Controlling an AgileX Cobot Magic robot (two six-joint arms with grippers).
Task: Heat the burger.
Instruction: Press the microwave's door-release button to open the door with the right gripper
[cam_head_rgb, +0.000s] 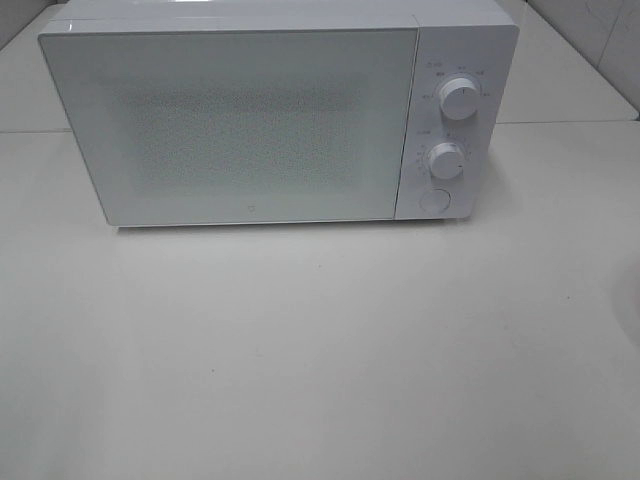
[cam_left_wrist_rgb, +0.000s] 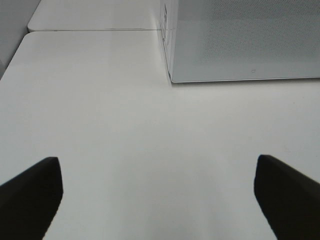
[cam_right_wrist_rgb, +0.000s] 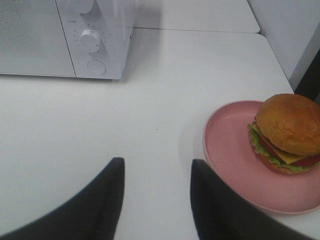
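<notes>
The burger (cam_right_wrist_rgb: 287, 132), with a tan-brown bun and layers of green lettuce, cheese and tomato, sits on a pink round plate (cam_right_wrist_rgb: 230, 150) and shows only in the right wrist view. My right gripper (cam_right_wrist_rgb: 157, 164) hovers over bare table beside the plate, its jaws apart with nothing between them. My left gripper (cam_left_wrist_rgb: 157, 165) is wide open above the table, short of the microwave's (cam_left_wrist_rgb: 240, 40) front left corner. Neither gripper appears in the exterior high view.
The white microwave (cam_head_rgb: 240, 120) stands at the back of the table with its door shut. On its right panel are two knobs (cam_head_rgb: 459, 98) (cam_head_rgb: 445, 159) and a round button (cam_head_rgb: 434, 199). White table (cam_head_rgb: 300, 350) stretches in front of it.
</notes>
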